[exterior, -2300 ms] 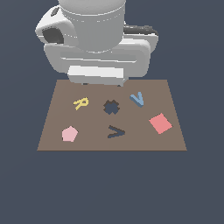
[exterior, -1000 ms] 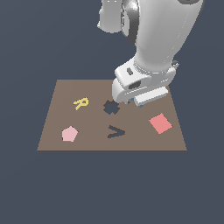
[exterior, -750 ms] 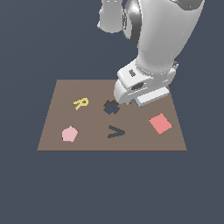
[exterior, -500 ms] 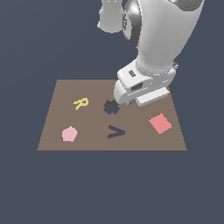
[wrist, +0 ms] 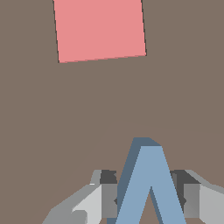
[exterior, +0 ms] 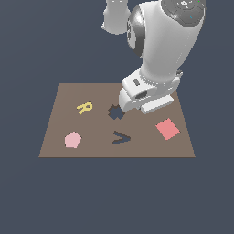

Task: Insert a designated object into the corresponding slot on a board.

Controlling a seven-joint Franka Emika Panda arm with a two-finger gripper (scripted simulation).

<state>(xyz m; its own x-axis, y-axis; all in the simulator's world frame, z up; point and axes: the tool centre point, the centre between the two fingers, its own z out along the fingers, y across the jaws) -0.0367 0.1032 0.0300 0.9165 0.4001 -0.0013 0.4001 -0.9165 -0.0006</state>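
blue v-shaped piece [wrist: 148, 183] sits between my tool [wrist: 148, 201] fingers, which are clamped on its two arms, low over the brown board [exterior: 59, 116]. in the exterior view my arm hides the piece, near the red square [exterior: 167, 129]. the dark v-shaped slot [exterior: 121, 137] lies apart, beside the cross-like cutout [exterior: 115, 112].
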